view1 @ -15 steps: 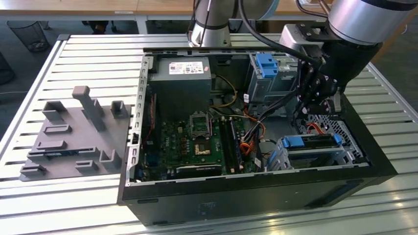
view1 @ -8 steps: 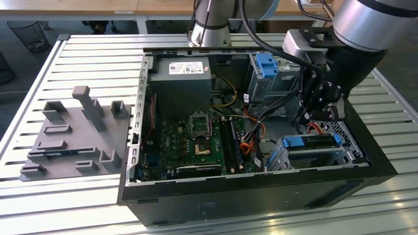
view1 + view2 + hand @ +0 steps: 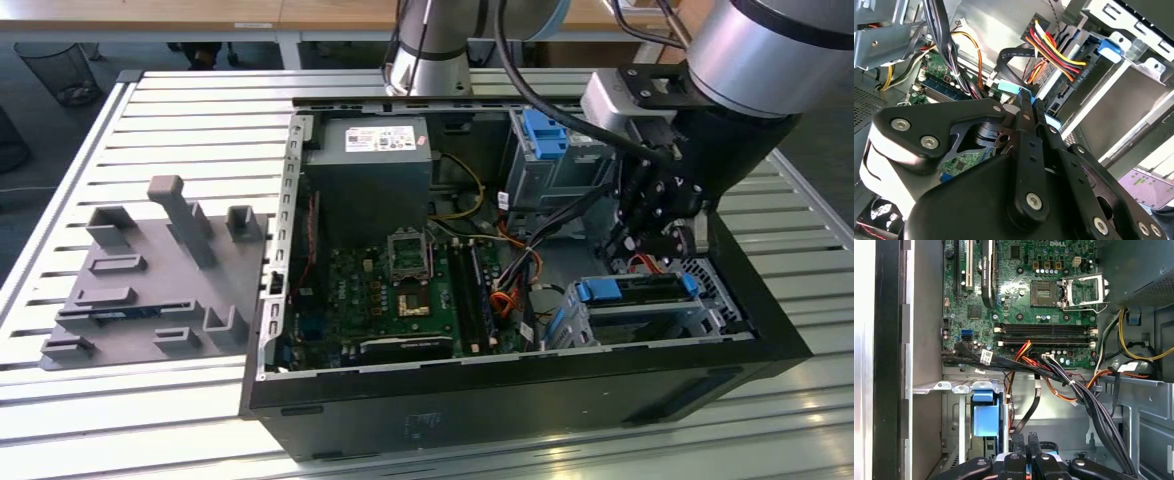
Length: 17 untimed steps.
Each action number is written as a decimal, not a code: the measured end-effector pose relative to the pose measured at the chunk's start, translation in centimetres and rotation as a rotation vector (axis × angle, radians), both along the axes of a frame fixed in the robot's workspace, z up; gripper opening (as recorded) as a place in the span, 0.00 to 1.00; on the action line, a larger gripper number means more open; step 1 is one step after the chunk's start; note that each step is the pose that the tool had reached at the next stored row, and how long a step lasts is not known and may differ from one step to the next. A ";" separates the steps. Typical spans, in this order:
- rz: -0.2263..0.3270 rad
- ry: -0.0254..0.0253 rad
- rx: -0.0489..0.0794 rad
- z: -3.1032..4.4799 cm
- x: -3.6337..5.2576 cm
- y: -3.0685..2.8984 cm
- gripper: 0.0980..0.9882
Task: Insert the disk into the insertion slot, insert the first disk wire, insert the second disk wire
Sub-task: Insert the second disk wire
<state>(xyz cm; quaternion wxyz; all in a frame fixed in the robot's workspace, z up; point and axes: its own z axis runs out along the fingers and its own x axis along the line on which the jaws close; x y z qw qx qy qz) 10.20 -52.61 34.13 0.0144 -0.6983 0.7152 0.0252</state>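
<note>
The disk (image 3: 638, 289) sits in the insertion slot (image 3: 641, 322) at the computer case's (image 3: 534, 390) front corner. The tool (image 3: 1026, 102), fingers pressed together, appears to pinch a blue-tipped wire connector (image 3: 1013, 88) just above it. Good seating probably needs the plug square to the port, pushed straight without snagging the cable bundle (image 3: 1054, 47).

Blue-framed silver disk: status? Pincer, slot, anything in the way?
Pincer shut on a blue-tipped black wire plug. Blue-framed silver disk seated in perforated grey metal slot. Red-yellow wire bundle hangs close by.
</note>
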 end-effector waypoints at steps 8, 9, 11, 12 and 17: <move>0.000 0.0000 0.004 -0.05 0.00 -1.17 0.05; 0.000 0.0000 0.004 -0.05 0.00 -1.23 0.05; 0.000 0.0001 0.004 -0.07 0.08 -1.29 0.05; 0.000 0.0004 0.004 -0.08 0.17 -1.31 0.05; 0.000 0.0006 0.004 -0.18 0.24 -1.71 0.05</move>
